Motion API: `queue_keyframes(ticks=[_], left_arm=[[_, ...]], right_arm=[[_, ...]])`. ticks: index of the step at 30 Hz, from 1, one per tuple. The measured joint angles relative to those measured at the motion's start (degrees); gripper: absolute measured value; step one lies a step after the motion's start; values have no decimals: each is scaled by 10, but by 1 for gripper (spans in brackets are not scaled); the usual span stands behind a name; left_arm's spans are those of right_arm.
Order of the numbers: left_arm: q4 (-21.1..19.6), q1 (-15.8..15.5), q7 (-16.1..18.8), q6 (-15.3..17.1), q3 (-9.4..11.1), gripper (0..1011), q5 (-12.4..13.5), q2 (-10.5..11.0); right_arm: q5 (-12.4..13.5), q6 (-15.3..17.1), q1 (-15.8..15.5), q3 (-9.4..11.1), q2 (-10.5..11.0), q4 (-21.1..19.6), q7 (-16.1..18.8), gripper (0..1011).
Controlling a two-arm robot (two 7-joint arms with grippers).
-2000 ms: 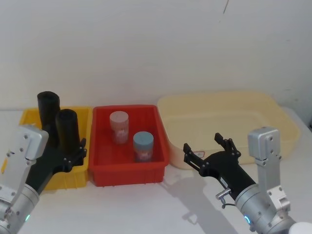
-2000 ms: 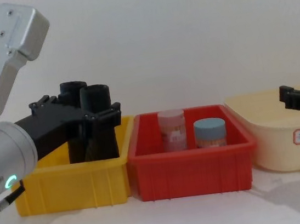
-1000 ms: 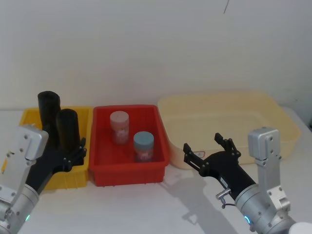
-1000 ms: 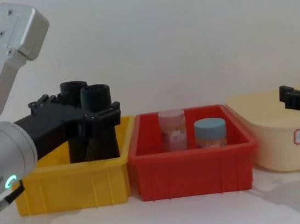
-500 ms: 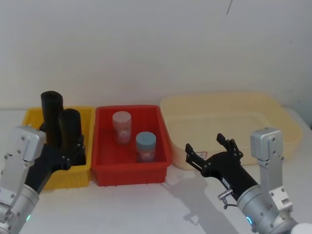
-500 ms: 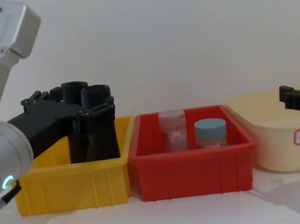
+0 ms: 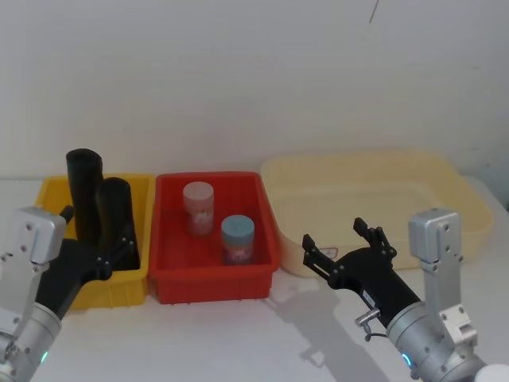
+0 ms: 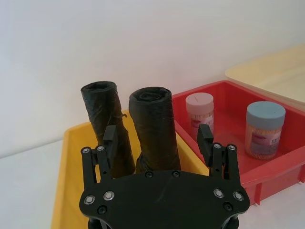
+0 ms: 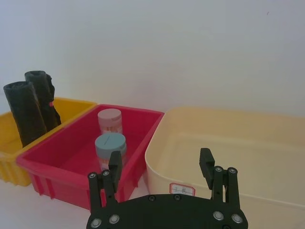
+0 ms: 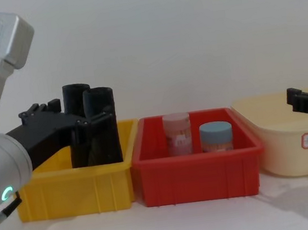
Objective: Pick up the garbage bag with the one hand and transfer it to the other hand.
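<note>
Head view: shows the left claw (image 7: 97, 224) spread wide and gripping nothing, shifted only slightly and sitting no lower than a second ago, still beside the garbage bag (image 7: 115, 211). Leaves the garbage bag upright in the yellow bin (image 7: 127, 288), just in front of the slimmer black roll (image 7: 83, 187). Finds the right claw (image 7: 332, 232) parked over the desk (image 7: 238, 342) before the cream tub (image 7: 382, 199), fingers apart, empty, unmoved.

Left wrist view: looks past the fingertips (image 8: 110, 136) at the garbage bag (image 8: 155, 129), seemingly beyond the tips rather than between them; hides the roll's base behind the claw's body.

Right wrist view: catches both rolls far off in the yellow bin, the garbage bag (image 9: 24, 114) nearer, with the red bin (image 9: 57, 186) in between.

Chest view: sets the left claw level with the upper half of the garbage bag (image 10: 104, 133), fingers overlapping it from the side; cannot tell touching from apart.

Reads as a slight shift without a grasp: pick-up not yet made, hand-over not begun. Calls for a fresh advance, straddling the garbage bag alone and staying clear of the slimmer roll, before closing.
</note>
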Motion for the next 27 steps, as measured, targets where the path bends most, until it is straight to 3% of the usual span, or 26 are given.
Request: queue_keyframes(ticks=[14,27], left_arm=[[39,-32,-29,-5,-2,1001,-9,-17],[101,-73,-64,-19,-2,1001,-19,-38]], right_arm=[[0,0,0,0,0,0,0,1000],[0,0,0,0,0,0,0,999]])
